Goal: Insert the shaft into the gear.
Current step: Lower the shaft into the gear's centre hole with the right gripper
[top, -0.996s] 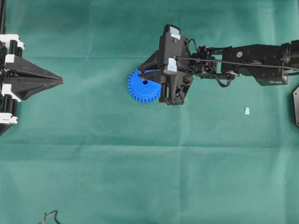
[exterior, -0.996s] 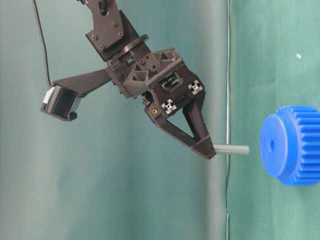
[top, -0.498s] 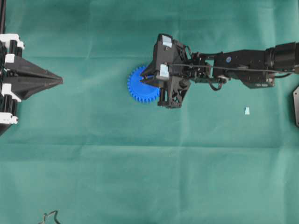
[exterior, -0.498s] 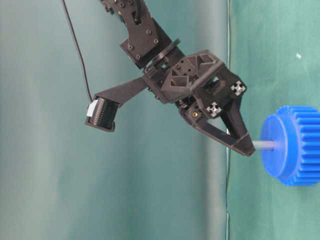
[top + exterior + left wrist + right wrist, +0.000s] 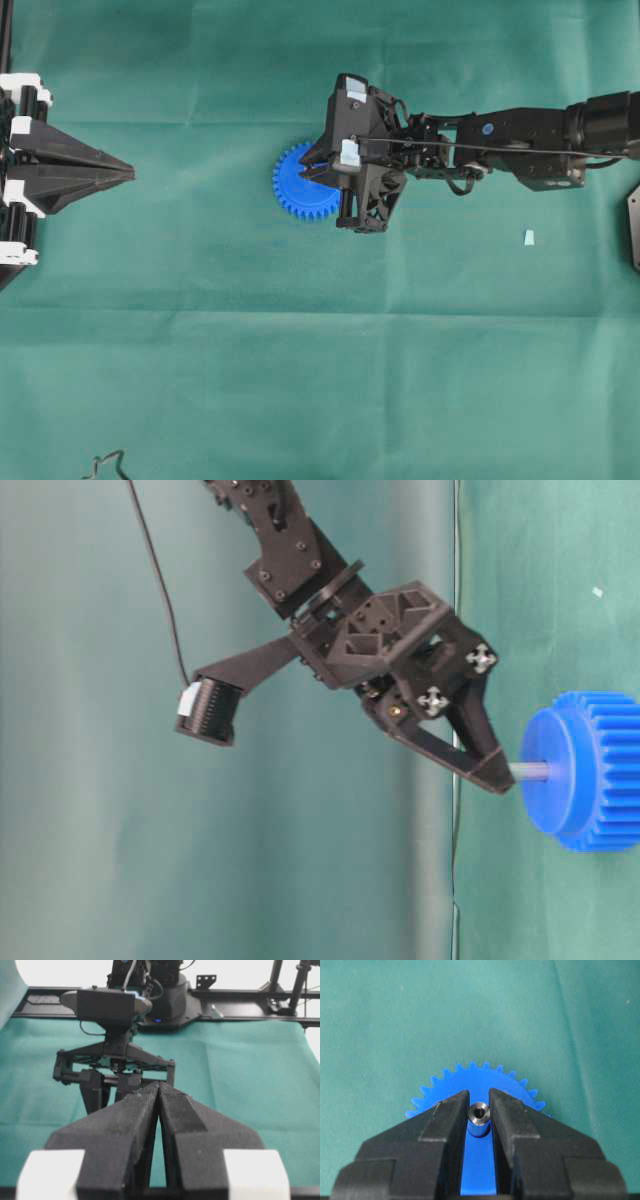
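The blue gear (image 5: pixel 294 192) lies flat on the green cloth, left of the middle. My right gripper (image 5: pixel 318 172) hangs just over its centre, shut on the silvery shaft (image 5: pixel 479 1120). In the right wrist view the shaft stands upright between the two black fingers (image 5: pixel 445 1115), above the gear (image 5: pixel 480 1079). From table level the shaft (image 5: pixel 531 771) runs from the fingertip straight into the hub of the gear (image 5: pixel 590 772), its lower end inside the centre hole. My left gripper (image 5: pixel 126 174) rests at the far left edge, its jaws pressed together at the tips (image 5: pixel 159 1085) with nothing in them.
A small pale blue wedge-shaped bit (image 5: pixel 528 237) lies on the cloth right of the gear, under the right arm (image 5: pixel 520 145). A dark cable end (image 5: pixel 105 462) shows at the lower left edge.
My right gripper has come down and slightly left with the shaft, and the shaft's lower end has entered the gear's centre. In the last half second almost nothing moved. The left arm is still.
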Controlling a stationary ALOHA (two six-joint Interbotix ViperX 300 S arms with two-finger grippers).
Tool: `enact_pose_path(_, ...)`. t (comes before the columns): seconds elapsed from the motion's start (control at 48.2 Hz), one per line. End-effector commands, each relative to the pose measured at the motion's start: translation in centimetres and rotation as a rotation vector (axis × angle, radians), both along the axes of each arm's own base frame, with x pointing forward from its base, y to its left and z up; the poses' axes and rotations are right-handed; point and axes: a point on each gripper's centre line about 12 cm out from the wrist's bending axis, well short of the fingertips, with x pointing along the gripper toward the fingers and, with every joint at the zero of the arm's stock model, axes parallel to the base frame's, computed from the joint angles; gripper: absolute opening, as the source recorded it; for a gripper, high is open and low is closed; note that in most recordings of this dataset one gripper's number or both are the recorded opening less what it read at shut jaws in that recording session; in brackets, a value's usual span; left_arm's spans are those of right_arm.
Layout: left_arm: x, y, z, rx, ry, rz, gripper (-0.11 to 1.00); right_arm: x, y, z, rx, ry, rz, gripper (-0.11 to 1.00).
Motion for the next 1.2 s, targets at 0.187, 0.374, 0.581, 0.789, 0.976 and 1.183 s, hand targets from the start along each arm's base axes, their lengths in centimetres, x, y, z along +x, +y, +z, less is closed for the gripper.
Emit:
enact_pose_path(0.187,0.2,0.0,1.0,0.001,-0.023,-0.002,0.00,0.6,0.0,-0.3,0.000,-0.019,-0.002,0.16)
enact_pose_path(0.374,0.2,0.0,1.0,0.001,-0.023,-0.002,0.00,0.6,0.0,-0.7,0.002,-0.008,-0.002,0.16)
enact_pose_path(0.581,0.2,0.0,1.0,0.001,-0.021,-0.002,0.00,0.6,0.0,-0.8,0.002,-0.006,-0.002,0.17)
enact_pose_path(0.789,0.2,0.0,1.0,0.000,-0.023,-0.002,0.00,0.6,-0.1,-0.8,0.003,-0.007,-0.005,0.43)
enact_pose_path(0.976,0.2,0.0,1.0,0.001,-0.023,-0.002,0.00,0.8,-0.1,-0.5,0.009,-0.012,-0.009,0.92)
enact_pose_path(1.183,0.2,0.0,1.1,0.001,-0.025,-0.002,0.00,0.5,0.0,1.4,0.002,-0.039,-0.004,0.93)
